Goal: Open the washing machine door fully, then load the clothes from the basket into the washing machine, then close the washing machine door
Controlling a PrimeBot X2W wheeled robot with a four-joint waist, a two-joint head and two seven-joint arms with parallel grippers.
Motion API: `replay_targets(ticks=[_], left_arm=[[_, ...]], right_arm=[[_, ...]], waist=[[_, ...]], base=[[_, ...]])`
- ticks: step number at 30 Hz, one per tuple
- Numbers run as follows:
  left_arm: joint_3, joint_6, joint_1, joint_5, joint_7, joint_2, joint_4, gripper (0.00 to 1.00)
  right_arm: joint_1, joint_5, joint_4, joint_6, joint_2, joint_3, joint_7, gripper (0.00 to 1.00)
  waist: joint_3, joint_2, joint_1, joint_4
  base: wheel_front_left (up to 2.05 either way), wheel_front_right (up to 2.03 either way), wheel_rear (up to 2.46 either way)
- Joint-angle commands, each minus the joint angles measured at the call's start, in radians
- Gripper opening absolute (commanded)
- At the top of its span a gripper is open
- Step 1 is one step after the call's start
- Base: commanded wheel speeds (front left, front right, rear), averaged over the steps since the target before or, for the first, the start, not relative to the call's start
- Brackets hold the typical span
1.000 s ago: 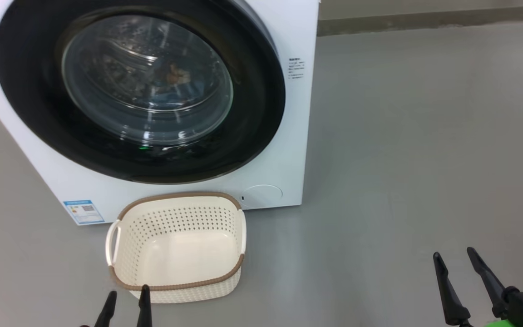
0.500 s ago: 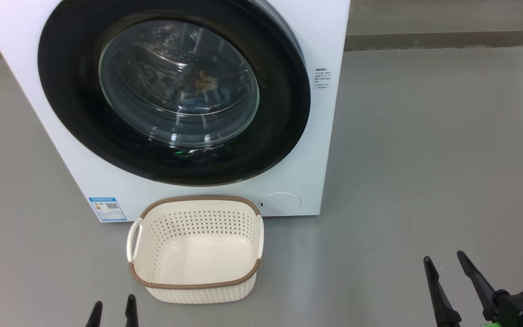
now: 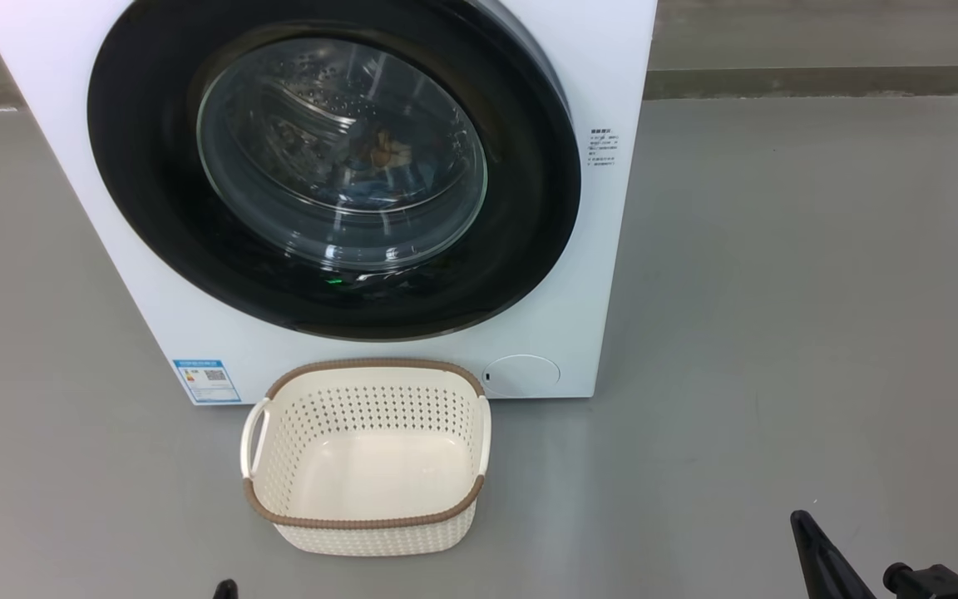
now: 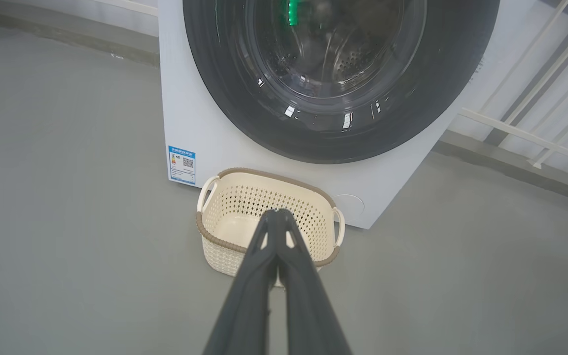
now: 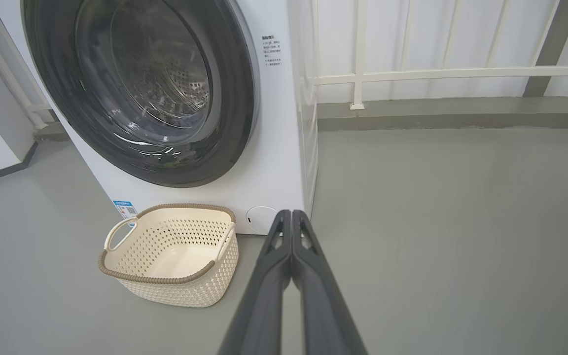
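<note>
Before one washing machine (image 3: 562, 324) with one door (image 3: 338, 158), one basket (image 3: 362, 522).

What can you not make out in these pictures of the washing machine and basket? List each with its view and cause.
- Top of the washing machine: head view, cut off by the upper edge.
- The clothes: head view, brown and blue patches behind the glass of the door, blurred by reflections.
- The blue label sticker and side text: head view, too small to read.
- The left end effector: head view, bottom edge hides all but a tip.
</note>
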Motion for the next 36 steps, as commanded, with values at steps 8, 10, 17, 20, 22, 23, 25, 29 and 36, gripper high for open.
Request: replay_targets(ticks=[8,10,17,20,22,23,25,29,36], left_arm=[[0.017,-0.003,-0.029,-0.089,0.024,0.009,-0.018,0.0],[0.019,-0.003,-0.034,-0.109,0.03,0.01,-0.017,0.0],[0.029,-0.005,-0.049,-0.178,0.05,0.011,-0.015,0.0],[0.033,-0.006,-0.056,-0.207,0.059,0.012,-0.015,0.0],[0.035,-0.006,-0.061,-0.227,0.065,0.012,-0.014,0.0],[0.037,-0.007,-0.063,-0.237,0.068,0.012,-0.014,0.0],[0.039,-0.007,-0.067,-0.257,0.074,0.012,-0.013,0.0],[0.045,-0.008,-0.076,-0.296,0.086,0.013,-0.012,0.0],[0.054,-0.01,-0.092,-0.365,0.106,0.015,-0.011,0.0]], right_arm=[[-0.031,0.105,-0.018,-0.001,-0.004,-0.007,0.025,0.0],[-0.036,0.128,-0.017,-0.001,-0.004,-0.008,0.031,0.0],[-0.049,0.207,-0.012,-0.001,0.0,-0.012,0.051,0.0],[-0.055,0.242,-0.009,-0.001,0.001,-0.014,0.06,0.0],[-0.059,0.264,-0.008,-0.001,0.002,-0.015,0.066,0.0],[-0.061,0.276,-0.007,-0.001,0.003,-0.015,0.069,0.0],[-0.065,0.298,-0.006,-0.002,0.004,-0.017,0.075,0.0],[-0.072,0.344,-0.003,-0.002,0.006,-0.019,0.087,0.0],[-0.085,0.423,0.002,-0.002,0.009,-0.023,0.107,0.0]], waist=[[0.004,0.0,0.0003,-0.005],[0.006,0.0,0.0001,-0.006],[0.01,0.0,0.0,-0.009],[0.012,0.0,0.0,-0.011],[0.013,0.0,0.0,-0.012],[0.014,0.0,0.0,-0.012],[0.015,0.0,0.0,-0.013],[0.017,0.0,0.0,-0.015],[0.021,0.0,0.0,-0.019]], base=[[0.0,0.0,0.0],[0.0,0.0,0.0],[0.0,0.0,0.0],[0.0,0.0,0.0],[0.0,0.0,0.0],[0.0,0.0,0.0],[0.0,0.0,0.0],[0.0,0.0,0.0],[0.0,0.0,0.0]])
